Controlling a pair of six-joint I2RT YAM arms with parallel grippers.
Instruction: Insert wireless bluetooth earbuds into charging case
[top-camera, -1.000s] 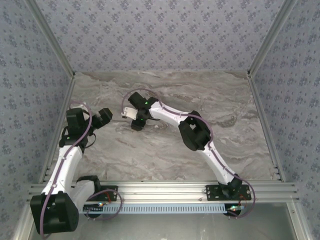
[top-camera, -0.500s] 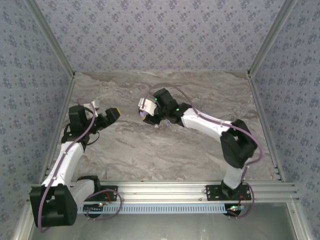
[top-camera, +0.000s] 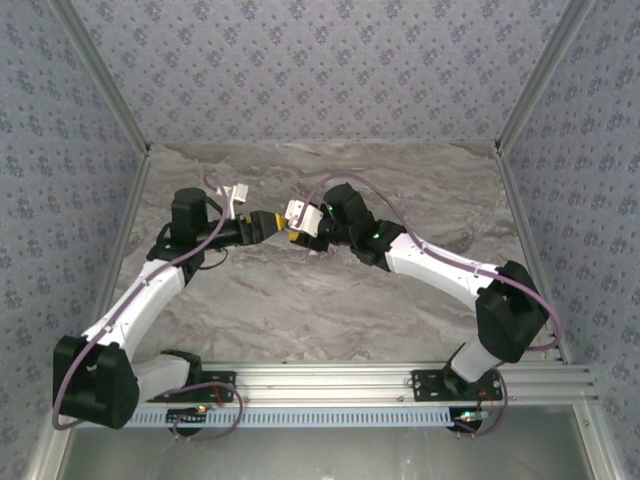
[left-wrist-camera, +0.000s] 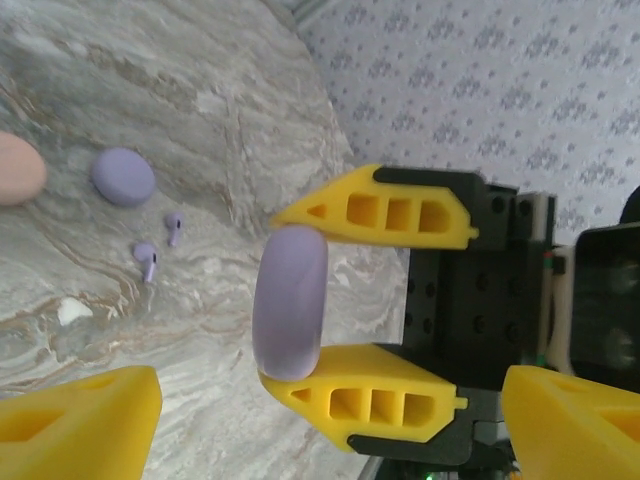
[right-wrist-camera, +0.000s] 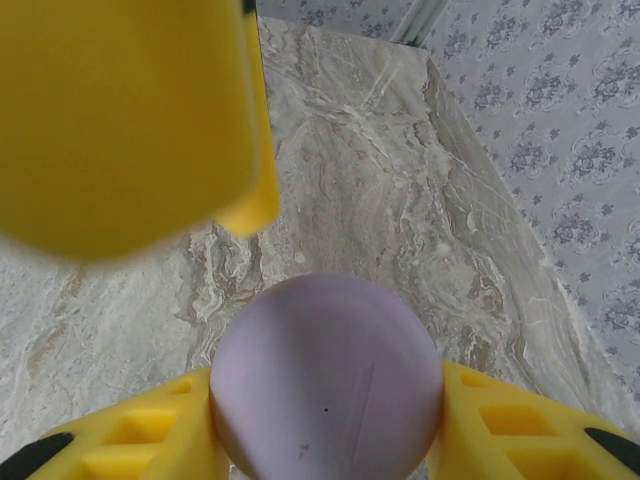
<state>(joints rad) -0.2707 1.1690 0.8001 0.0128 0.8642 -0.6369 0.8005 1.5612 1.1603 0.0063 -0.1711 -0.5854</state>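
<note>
- Over the last second the left arm has swung in from its side. The left gripper (top-camera: 268, 222) and the right gripper (top-camera: 292, 232) now face each other above the middle of the table (top-camera: 330, 300), nearly tip to tip, where before they were well apart.
- The right gripper has come up off the table with a lilac case (left-wrist-camera: 290, 302) clenched edge-on between its two yellow fingers. The case sits right at the fingertips, its closed seam facing the left gripper.
- The left gripper's fingers (left-wrist-camera: 80, 420) are spread wide with nothing between them. They have started to narrow a little during the approach, and the case is just ahead of their gap, not yet inside it.
- This looks like one arm presenting the case so the other can help open it or take it, though that is a guess. The lid is still shut.
- The two lilac earbuds (left-wrist-camera: 146, 260) lie loose on the table, well apart from both sets of jaws, beyond the held case.
- Near them rest a second lilac case (left-wrist-camera: 123, 176) and a pink case (left-wrist-camera: 18, 168).
- No bud has gone into the held case yet.
</note>
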